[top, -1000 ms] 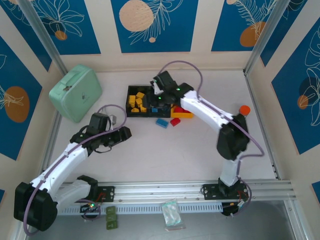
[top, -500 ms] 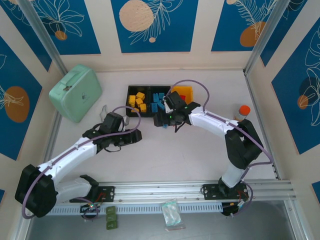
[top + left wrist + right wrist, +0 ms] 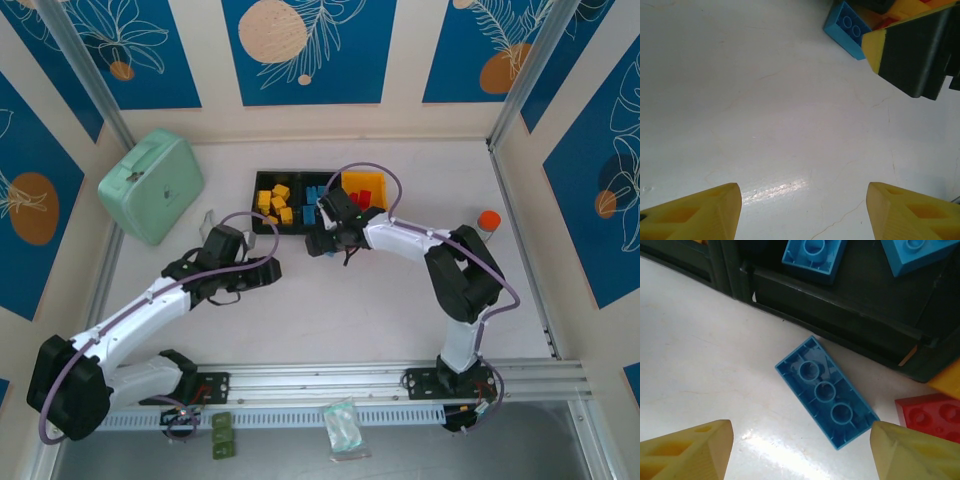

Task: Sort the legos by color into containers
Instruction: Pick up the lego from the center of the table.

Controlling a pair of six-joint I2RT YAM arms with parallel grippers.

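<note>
While the right gripper [image 3: 801, 440] hovers with fingers spread and empty, an upturned blue brick [image 3: 827, 392] lies flat on the white table [image 3: 700, 365] in line with the gap, just beside the front wall of the black middle bin [image 3: 850, 310], a red brick [image 3: 932, 415] near its right end. The left gripper [image 3: 802, 200] is likewise spread wide over bare table, holding nothing. Yellow bricks [image 3: 274, 201] sit in the left black bin [image 3: 256, 205], blue bricks [image 3: 315, 195] in the middle one, red bricks [image 3: 362, 196] in the yellow bin [image 3: 355, 179].

top external looks steeply down from high at the near edge across the whole tabletop [image 3: 380, 300]. both wrist cameras sit close over it, facing down, sharing one blue brick [image 3: 826, 391].
</note>
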